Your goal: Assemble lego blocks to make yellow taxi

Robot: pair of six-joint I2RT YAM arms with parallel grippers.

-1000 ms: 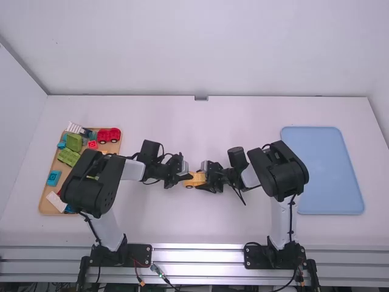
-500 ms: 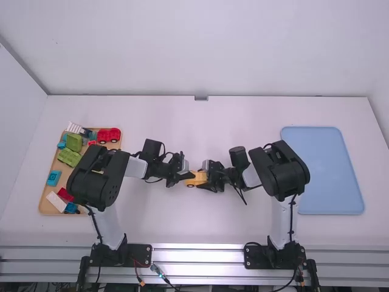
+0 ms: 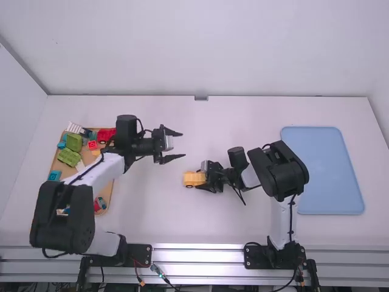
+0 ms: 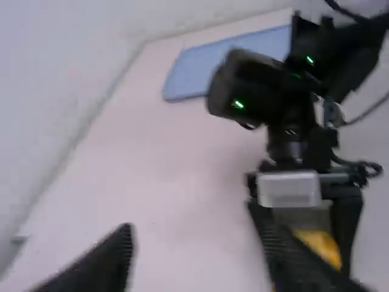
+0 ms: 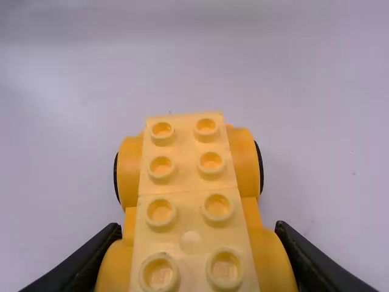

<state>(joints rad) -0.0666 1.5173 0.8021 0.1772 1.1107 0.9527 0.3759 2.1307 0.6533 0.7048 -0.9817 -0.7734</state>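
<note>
Your left gripper (image 3: pixel 183 145) has lifted off the taxi and drawn back towards the parts, its two fingers now spread wide with nothing between them. Your right gripper (image 3: pixel 204 176) has stayed where it was, pinching the yellow wheeled toy car body (image 3: pixel 192 178) by its sides at the middle of the table. For you, that probably means a joining or pressing step is over: the right hand steadies the build while the left is free to fetch another part, if one is needed.

Count outward from there. You have one car body, with two black wheel edges in the right wrist view and eight round studs on its pale yellow top (image 5: pixel 189 176), which a single seam crosses. Farther out, on the left, is one tan tray (image 3: pixel 107 189), partly behind the arm. In it you can count two green blocks (image 3: pixel 73 142), one white ridged piece (image 3: pixel 75 128), one red wheeled piece (image 3: pixel 106 134) and at least two blue blocks (image 3: pixel 55 175); the full total you can't tell. Over on the right is one flat blue tray (image 3: pixel 328 170).
</note>
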